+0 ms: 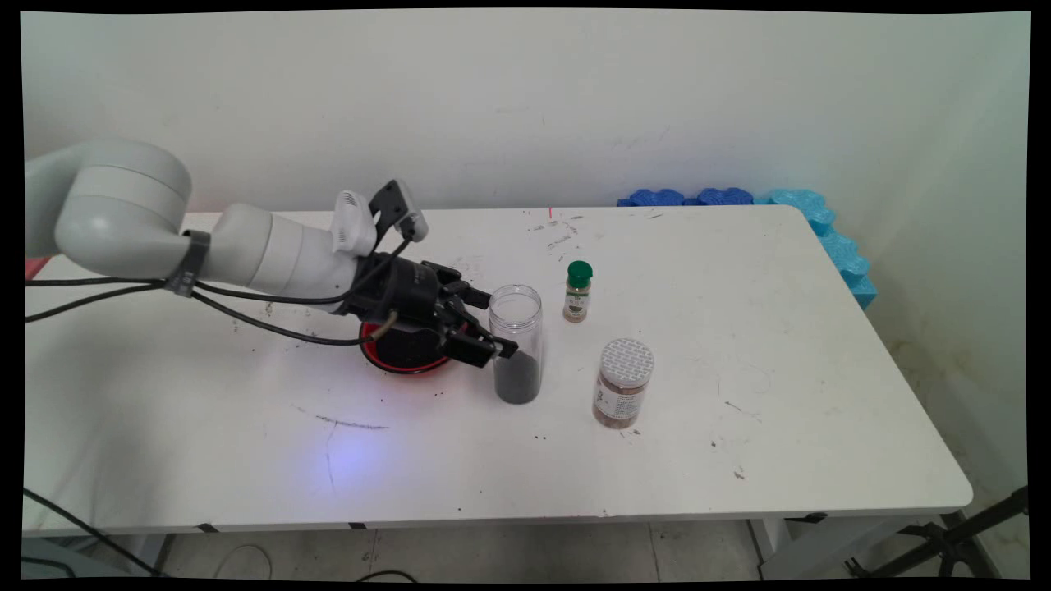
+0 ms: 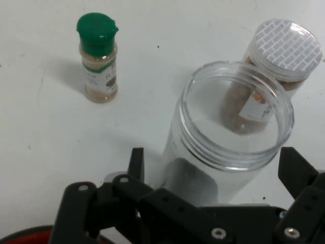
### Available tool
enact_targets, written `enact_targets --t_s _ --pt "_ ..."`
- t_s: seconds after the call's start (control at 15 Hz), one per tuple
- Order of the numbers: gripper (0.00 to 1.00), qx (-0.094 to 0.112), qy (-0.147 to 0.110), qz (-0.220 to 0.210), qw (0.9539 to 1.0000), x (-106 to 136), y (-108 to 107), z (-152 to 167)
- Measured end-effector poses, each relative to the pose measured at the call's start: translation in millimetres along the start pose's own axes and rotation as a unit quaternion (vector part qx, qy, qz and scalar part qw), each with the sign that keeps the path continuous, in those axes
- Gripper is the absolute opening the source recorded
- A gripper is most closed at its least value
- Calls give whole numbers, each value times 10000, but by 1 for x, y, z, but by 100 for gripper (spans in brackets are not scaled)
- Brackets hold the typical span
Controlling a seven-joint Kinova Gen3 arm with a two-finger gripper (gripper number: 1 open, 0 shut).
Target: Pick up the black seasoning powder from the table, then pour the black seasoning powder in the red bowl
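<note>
Black and two-fingered, the claw (image 1: 491,322) is low over the white tabletop (image 1: 739,460) and reaches toward the right. Its fingers (image 2: 136,163) are spread open, one on each side of a tall clear plastic jar with no lid (image 1: 516,343). In the hand view there is space between each finger and the jar, so the claw is not squeezing it.

The clear jar stands upright near the middle of the tabletop. Its mouth is wide open. Something dark fills the bottom part, and the top part is see-through.

Just behind the claw, to the left of the jar, sits a round red bowl with dark stuff inside (image 1: 404,351). The claw hangs partly over it.

To the right of the clear jar, and a bit farther back, stands a small spice bottle with a green cap (image 1: 578,290). It has brownish powder inside and a label.

Nearer the front and to the right stands a short clear jar with a white patterned lid (image 1: 623,382). It holds something brown. In the hand view you can see it through the clear jar.

Blue foam pieces (image 1: 821,222) lie along the far right edge of the tabletop by the wall. Black cables (image 1: 246,304) hang from the white arm (image 1: 263,250).
</note>
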Motion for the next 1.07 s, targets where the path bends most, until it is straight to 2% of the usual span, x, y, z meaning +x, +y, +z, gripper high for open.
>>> enact_targets --t_s 0.53,0.6,1.07 --pt "100 -62 92 21 9999 1 -2 13" --pt "0 -68 102 20 9999 1 -3 14" --pt "0 -203 127 47 9997 3 2 6"
